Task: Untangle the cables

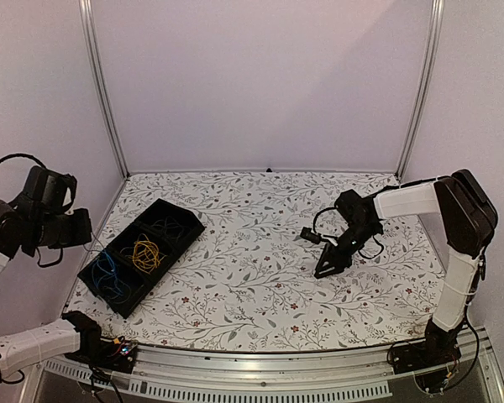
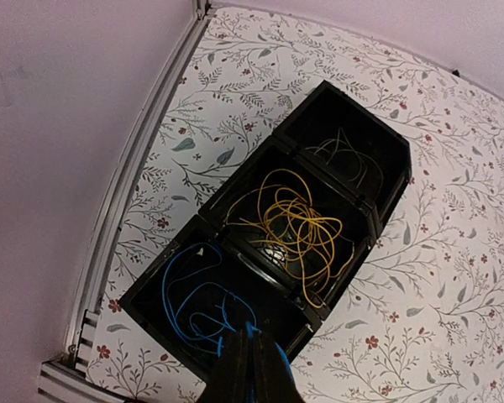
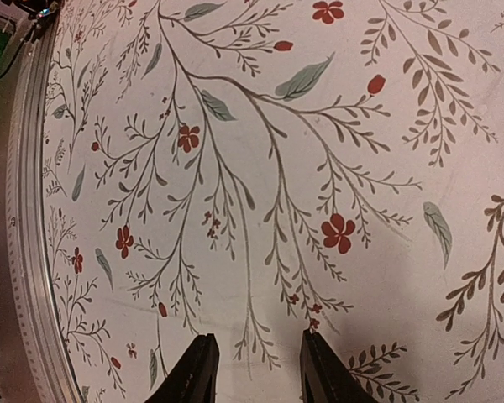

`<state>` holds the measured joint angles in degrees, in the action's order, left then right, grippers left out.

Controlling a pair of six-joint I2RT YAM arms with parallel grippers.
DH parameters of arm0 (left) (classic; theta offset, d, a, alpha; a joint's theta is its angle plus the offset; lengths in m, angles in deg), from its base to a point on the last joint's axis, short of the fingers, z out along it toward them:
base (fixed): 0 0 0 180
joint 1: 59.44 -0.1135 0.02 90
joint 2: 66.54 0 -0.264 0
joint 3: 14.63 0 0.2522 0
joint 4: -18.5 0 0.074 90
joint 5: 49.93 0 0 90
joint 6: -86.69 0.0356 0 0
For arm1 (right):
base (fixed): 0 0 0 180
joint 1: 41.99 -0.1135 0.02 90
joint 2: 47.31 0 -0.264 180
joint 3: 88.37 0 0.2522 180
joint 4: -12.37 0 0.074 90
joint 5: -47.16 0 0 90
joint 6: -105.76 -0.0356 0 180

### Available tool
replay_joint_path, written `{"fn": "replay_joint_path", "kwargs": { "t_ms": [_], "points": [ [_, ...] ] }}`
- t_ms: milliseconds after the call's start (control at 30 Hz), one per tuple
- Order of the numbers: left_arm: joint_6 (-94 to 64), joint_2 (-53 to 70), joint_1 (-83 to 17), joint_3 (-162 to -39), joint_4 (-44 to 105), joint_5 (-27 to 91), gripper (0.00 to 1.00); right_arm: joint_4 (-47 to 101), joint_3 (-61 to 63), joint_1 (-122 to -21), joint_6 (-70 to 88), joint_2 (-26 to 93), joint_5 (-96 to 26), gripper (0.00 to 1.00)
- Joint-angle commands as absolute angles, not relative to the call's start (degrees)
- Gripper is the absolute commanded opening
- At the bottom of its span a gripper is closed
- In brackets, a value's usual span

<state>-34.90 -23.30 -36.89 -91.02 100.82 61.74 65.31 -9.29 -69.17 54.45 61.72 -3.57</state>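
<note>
From above, a black three-compartment tray (image 1: 165, 269) sits at the left side of the floral-printed table (image 1: 260, 285). The cables lie in it sorted by colour: the blue cable (image 1: 109, 267) in the nearest compartment, the yellow cable (image 1: 145, 253) in the middle one, and a dark cable (image 1: 170, 227), barely readable here, in the farthest. The left arm (image 1: 21, 222) is raised off the table's left edge, above and outside the tray. The right gripper (image 1: 326, 267) points down at bare table, well apart from the tray.

The left wrist camera looks straight down into the tray (image 2: 365, 116). The blue cable (image 2: 193, 294), yellow cable (image 2: 294, 227) and thin dark cable (image 2: 349, 159) each make loose loops within their own compartment, with a blue strand running up to the left gripper, and none crosses a divider. The left gripper (image 2: 252, 369) hangs high over the blue compartment, fingers pressed together with a thin blue strand apparently pinched.

The right wrist camera shows only tablecloth (image 3: 361, 126). The right gripper (image 3: 256, 369) has its fingers spread, with nothing between them.

Judging from this, the separating looks done, with no strand left on the table and little remaining.
</note>
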Motion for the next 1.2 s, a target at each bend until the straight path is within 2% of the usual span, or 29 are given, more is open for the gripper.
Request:
{"fn": "replay_joint_path", "kwargs": {
  "t_ms": [0, 300, 567, 900, 1033, 1167],
  "points": [
    [-36.55, -23.77, -37.55, -87.35, 93.97, 60.73, 0.0, 66.03, -8.22, -69.67, 55.37, 62.46, -4.14, 0.38],
    [-36.63, -15.94, -43.88, -85.78, 95.46, 60.09, 0.03, 66.82, -8.12, -69.76, 55.79, 62.69, -4.64, 0.38],
    [-33.48, -12.99, -53.18, -79.03, 90.65, 50.37, 0.0, 66.99, -8.28, -69.76, 56.13, 61.88, -4.87, 0.38],
    [-29.16, -14.33, -53.55, -83.26, 82.43, 40.96, 0.0, 67.24, -7.79, -69.76, 56.45, 61.7, -4.94, 0.38],
    [-26.84, -12.99, -53.55, -85.41, 75.99, 35.07, 0.0, 65.89, -5.98, -69.13, 55.14, 56.72, -6.75, 0.38],
    [-21.87, -8.57, -53.46, -89.42, 70.25, 31.55, 0.21, 62.33, -3.25, -65.14, 53.22, 48.25, -9.11, 0.38]
  ]
}}
